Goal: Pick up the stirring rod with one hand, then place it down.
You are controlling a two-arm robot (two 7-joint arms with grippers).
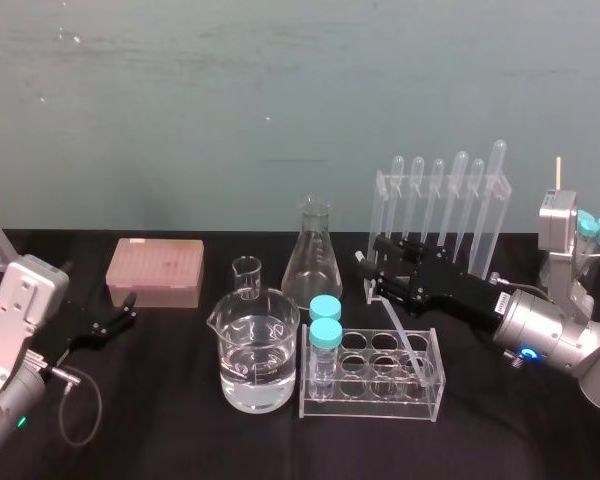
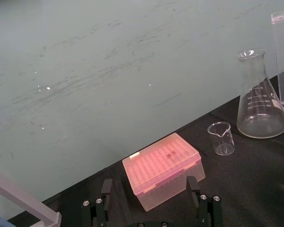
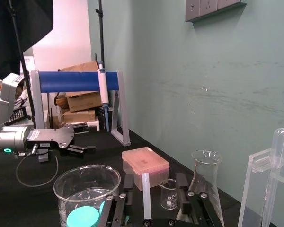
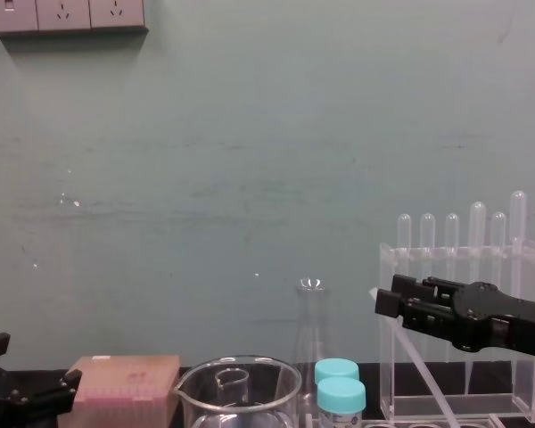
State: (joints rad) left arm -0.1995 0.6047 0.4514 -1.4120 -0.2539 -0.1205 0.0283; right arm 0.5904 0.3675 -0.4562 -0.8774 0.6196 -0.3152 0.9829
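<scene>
Well to the left of the tube rack (image 1: 365, 405), the left hand (image 1: 120, 315) lies parked low over the black surface (image 1: 180, 440), fingers spread and holding nothing. Just left of the tube rack stands the large beaker (image 1: 258, 350), and two blue-capped tubes (image 1: 325, 320) sit in the rack's left end. The stirring rod (image 1: 408, 340) slants up from among the wells at the tube rack's right end, leaning back and leftward. The right hand (image 1: 372, 272) hovers above the tube rack's back edge with the rod's upper end between its fingers (image 3: 128, 187). Those fingers stand apart, pinching nothing. We judge the step in hand to be the release. To do it well we would first centre the hand, since the rod lies nearer one finger. Then we would open wider and draw the hand away from the rod, so its foot neither levers the tube rack nor knocks the capped tubes. A thin smooth rod may swivel in a loose pinch. Behind the tube rack, the pipette rack (image 1: 440, 190) leaves little room for a backward swing. The right wrist view gives us the gap on either side of the rod, which the head view leaves unclear. The head view gives where the foot falls among the wells, cut off at the chest view's lower edge, and the chest view gives the slant side-on.
</scene>
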